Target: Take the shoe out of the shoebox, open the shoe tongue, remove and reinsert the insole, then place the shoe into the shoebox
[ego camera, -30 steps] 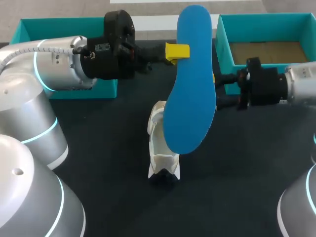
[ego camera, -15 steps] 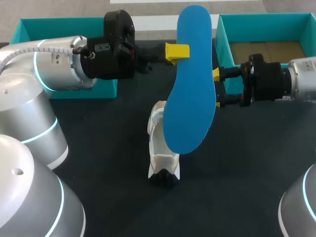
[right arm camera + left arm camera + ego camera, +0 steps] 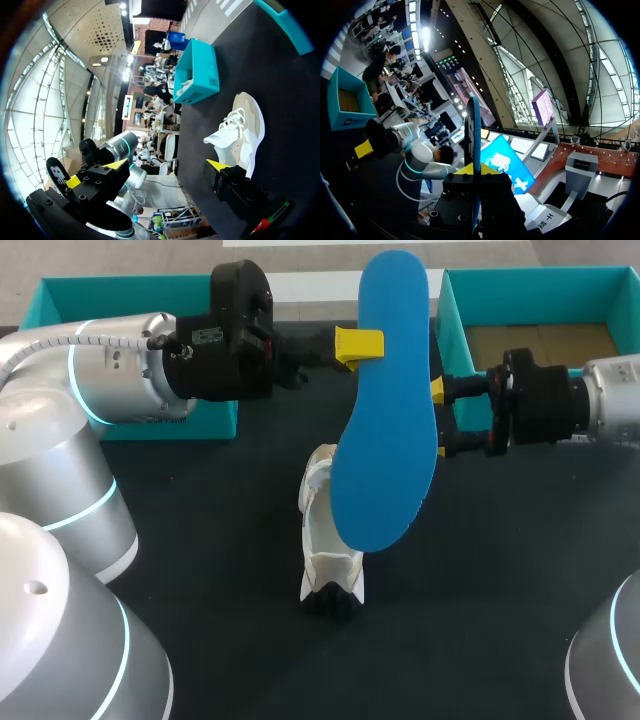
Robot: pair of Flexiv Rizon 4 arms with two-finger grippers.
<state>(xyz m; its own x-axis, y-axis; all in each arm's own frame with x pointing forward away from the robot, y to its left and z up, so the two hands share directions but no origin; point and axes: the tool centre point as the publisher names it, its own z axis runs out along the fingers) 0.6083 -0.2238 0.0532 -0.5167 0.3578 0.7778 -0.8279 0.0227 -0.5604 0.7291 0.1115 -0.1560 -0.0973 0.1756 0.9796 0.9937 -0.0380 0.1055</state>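
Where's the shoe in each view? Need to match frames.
Head view: shoe on the table at the middle, partly behind the raised insole.
Left wrist view: not in it.
Right wrist view: shoe on the table ahead of the right gripper.
Shared landmark: left box, beyond the shoe in the right wrist view.

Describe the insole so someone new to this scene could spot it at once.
At the middle of the black table lies a white shoe. Held up above it, gripped at its edge by the left hand, is the insole. It is a flat, foot-shaped sheet in solid bright blue, unlike the bulky white shoe below.
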